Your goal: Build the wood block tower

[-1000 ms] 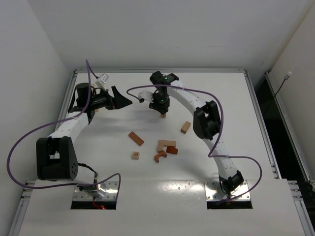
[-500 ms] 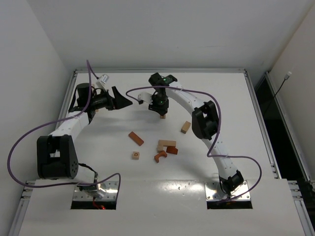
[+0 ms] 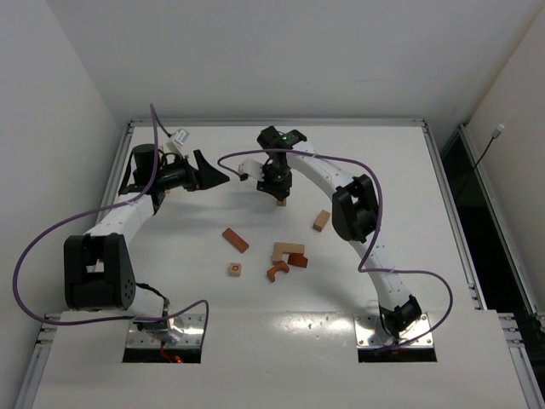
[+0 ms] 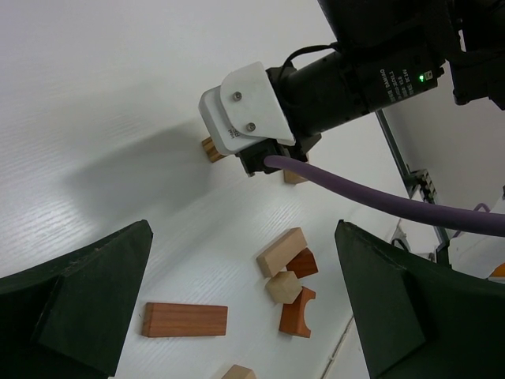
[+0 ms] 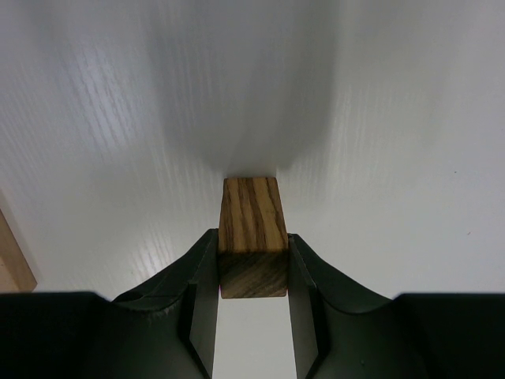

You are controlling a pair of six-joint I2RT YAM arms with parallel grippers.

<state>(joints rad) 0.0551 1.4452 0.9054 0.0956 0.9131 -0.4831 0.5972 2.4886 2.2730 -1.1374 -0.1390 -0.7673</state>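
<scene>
Right fingers (image 5: 201,292): narrow, clamped on both sides of a striped wood block (image 5: 252,217).
Striped wood block: dark-grained and upright between the pads, its far end down at the white table (image 3: 383,170); whether it touches cannot be told.
Right gripper (image 3: 281,194): pointing down, at the far middle of the table.
Left fingers (image 4: 87,308): spread wide, holding nothing.
Left gripper (image 3: 217,175): above the far left of the table, aimed toward the right gripper, well apart from it.
Tower blocks: loose on the table, near the middle.
Cluster: pale bar (image 4: 280,251), small reddish block (image 4: 302,263), pale cube (image 4: 282,287) and reddish-brown arch (image 4: 297,313), close together.
Reddish-brown bar (image 3: 236,239): lying flat, left of the cluster.
Small tan cube (image 3: 234,269): nearer the bases, below the bar.
Pale block (image 3: 321,221): alone, right of the cluster, near the right arm (image 3: 353,209).
</scene>
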